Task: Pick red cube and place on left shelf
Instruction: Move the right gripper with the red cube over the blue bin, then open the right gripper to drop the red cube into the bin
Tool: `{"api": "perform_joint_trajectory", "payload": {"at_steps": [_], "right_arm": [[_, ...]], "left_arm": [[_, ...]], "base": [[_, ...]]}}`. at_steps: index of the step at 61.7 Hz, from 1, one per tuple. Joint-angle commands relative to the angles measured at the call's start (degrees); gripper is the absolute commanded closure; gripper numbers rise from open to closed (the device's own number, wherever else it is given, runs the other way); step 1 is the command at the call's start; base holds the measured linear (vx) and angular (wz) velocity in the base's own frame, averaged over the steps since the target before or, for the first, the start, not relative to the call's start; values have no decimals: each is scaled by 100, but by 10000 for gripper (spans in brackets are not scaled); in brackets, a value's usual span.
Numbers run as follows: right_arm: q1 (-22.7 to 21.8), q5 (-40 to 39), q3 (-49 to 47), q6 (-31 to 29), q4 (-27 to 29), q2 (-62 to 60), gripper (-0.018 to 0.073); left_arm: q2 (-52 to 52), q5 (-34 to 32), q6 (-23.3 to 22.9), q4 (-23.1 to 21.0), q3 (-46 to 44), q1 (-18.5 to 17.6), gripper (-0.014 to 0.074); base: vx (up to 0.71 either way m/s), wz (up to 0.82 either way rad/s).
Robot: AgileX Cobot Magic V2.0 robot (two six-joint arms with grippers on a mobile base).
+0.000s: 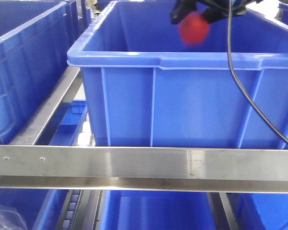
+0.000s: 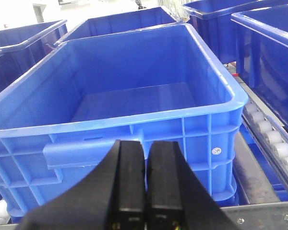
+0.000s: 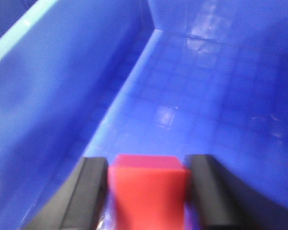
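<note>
The red cube (image 1: pixel 194 28) is blurred and hangs from my right gripper (image 1: pixel 194 21) above the large blue bin (image 1: pixel 134 96), near its far right. In the right wrist view the red cube (image 3: pixel 149 189) sits between the two black fingers (image 3: pixel 89 191), which press on its sides, above the bin's blue floor (image 3: pixel 197 110). My left gripper (image 2: pixel 145 182) is shut and empty, its fingers together, in front of the near wall of an empty blue bin (image 2: pixel 134 129).
A steel shelf rail (image 1: pixel 144 167) crosses the front. Blue bins stand at the left (image 1: pixel 19 72) and below (image 1: pixel 158 211). A black cable (image 1: pixel 240 81) hangs over the bin's right side. Roller tracks (image 2: pixel 271 139) run beside the bin.
</note>
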Motion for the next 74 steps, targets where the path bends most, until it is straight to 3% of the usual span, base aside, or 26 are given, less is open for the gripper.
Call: {"api": "perform_joint_trajectory", "payload": {"at_steps": [1,25,32,42,74], "right_arm": [[-37,-547,-236,-24,-55,-228,-50],[-55,-243,-152,-24,-76,-365,72],[-55,-278,65,-24,-76,-700,208],[-110,-332,555,-24,-76,-1431,517],[-1021,-431,2846,-24,-76,-4194,501]], "left_arm": [[-2,-518,3,-27,126,-38,491],[-2,-518,3,-27,126,-38,491],[-2,-518,3,-27,126,-38,491],[-2,-518,3,-27,126,-38,491],[-2,-518,3,-27,126,-38,491]], "base": [[0,0],[0,0],[-2,-13],[0,0],[0,0]]}}
